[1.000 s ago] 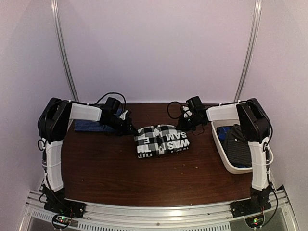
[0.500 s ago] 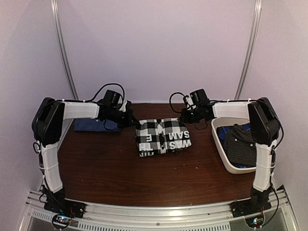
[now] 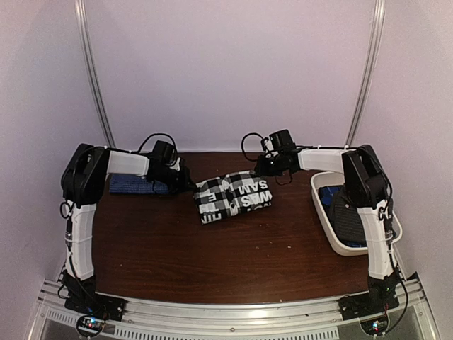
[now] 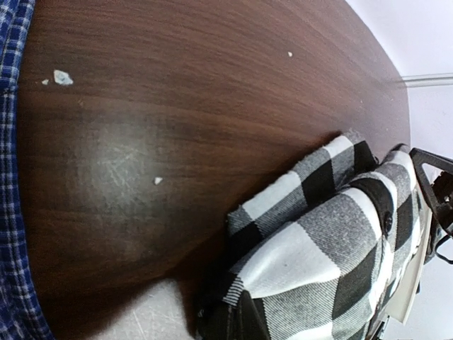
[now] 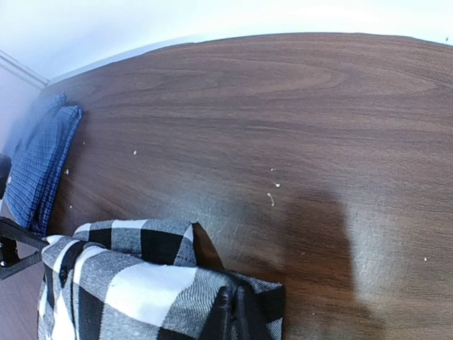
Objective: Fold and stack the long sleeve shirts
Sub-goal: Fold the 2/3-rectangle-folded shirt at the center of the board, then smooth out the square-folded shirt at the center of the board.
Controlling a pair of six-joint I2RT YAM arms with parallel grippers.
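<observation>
The folded black-and-white checked shirt (image 3: 232, 198) lies at the back middle of the brown table. My left gripper (image 3: 190, 185) pinches its left corner and my right gripper (image 3: 264, 173) is starting to open at its right corner. In the left wrist view the dark fingers (image 4: 244, 319) are shut on a fold of the checked shirt (image 4: 333, 241). In the right wrist view the fingers (image 5: 236, 315) are starting to open at a corner of the checked cloth (image 5: 134, 283). A folded dark blue shirt (image 3: 138, 185) lies at the back left. A dark charcoal shirt (image 3: 350, 216) fills the basket.
The white oval basket (image 3: 347, 249) stands at the table's right edge, with a bit of blue cloth (image 3: 327, 195) at its far end. The blue shirt shows at the left edge in both wrist views (image 4: 10, 212) (image 5: 39, 163). Small white specks (image 5: 271, 198) dot the wood.
Both arms have carried the checked shirt a little toward the back of the table, and it now sits tilted with its right side farther back. The left grip has held, and the right gripper has started to open.
</observation>
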